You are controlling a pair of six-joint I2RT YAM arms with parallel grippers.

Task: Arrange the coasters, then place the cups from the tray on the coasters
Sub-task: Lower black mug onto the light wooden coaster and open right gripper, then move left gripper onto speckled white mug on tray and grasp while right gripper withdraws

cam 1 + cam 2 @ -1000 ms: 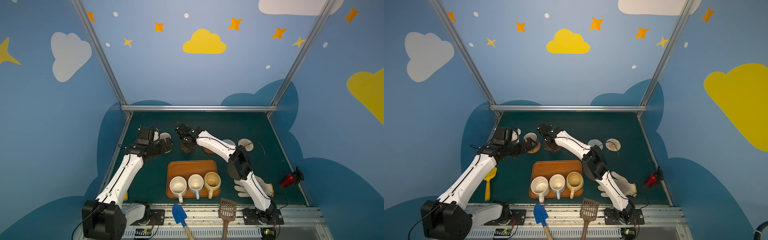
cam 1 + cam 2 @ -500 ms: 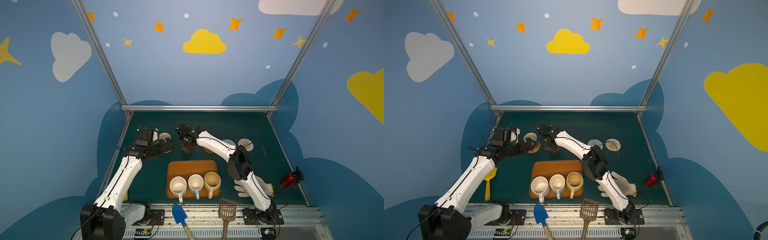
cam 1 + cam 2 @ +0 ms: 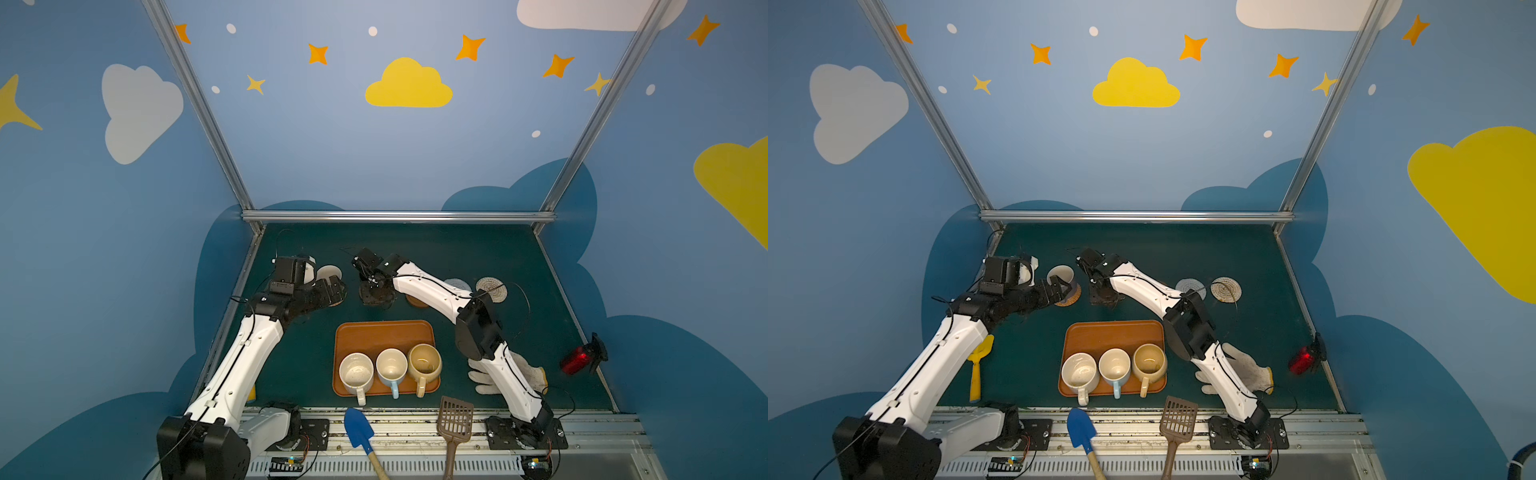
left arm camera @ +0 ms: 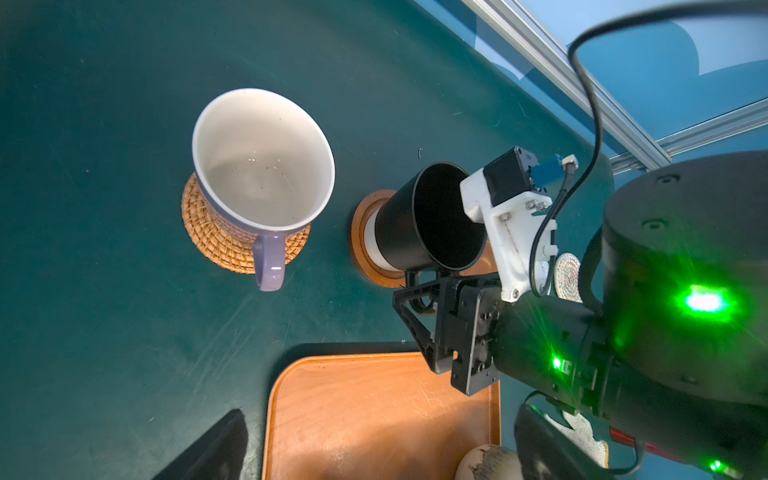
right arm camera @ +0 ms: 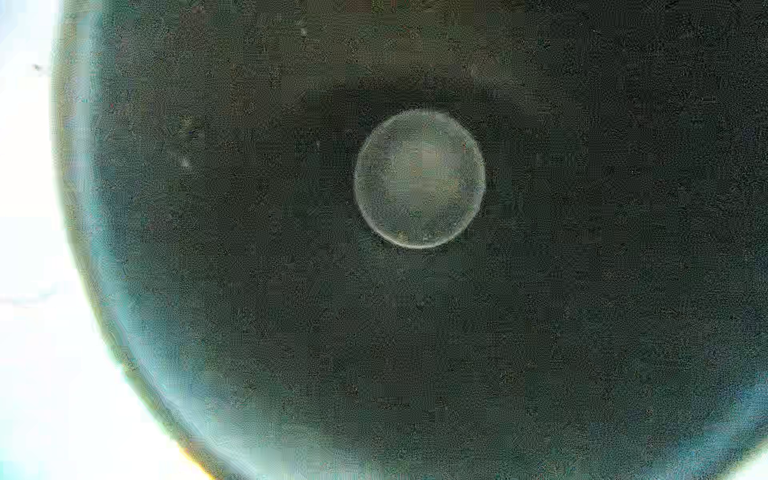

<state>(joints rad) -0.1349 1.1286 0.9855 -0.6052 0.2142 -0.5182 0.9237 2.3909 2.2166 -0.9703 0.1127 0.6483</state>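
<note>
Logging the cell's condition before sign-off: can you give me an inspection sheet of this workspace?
Surface: dark green mat, no spills seen.
Job's things: lilac mug on rattan coaster; black mug on wooden coaster; cream mug, pale blue mug and tan mug on tray; grey-white rope coaster and beige rope coaster bare; second wooden coaster partly hidden by right arm.
Clutter: blue trowel, brown slotted scoop, yellow scoop, work glove, small red device.
Grippers: left gripper open, holding nothing; right gripper at black mug's handle, jaws unclear.
Cables: black cable loops beside beige rope coaster.
Surroundings: blue walls with clouds and stars, aluminium frame.
</note>
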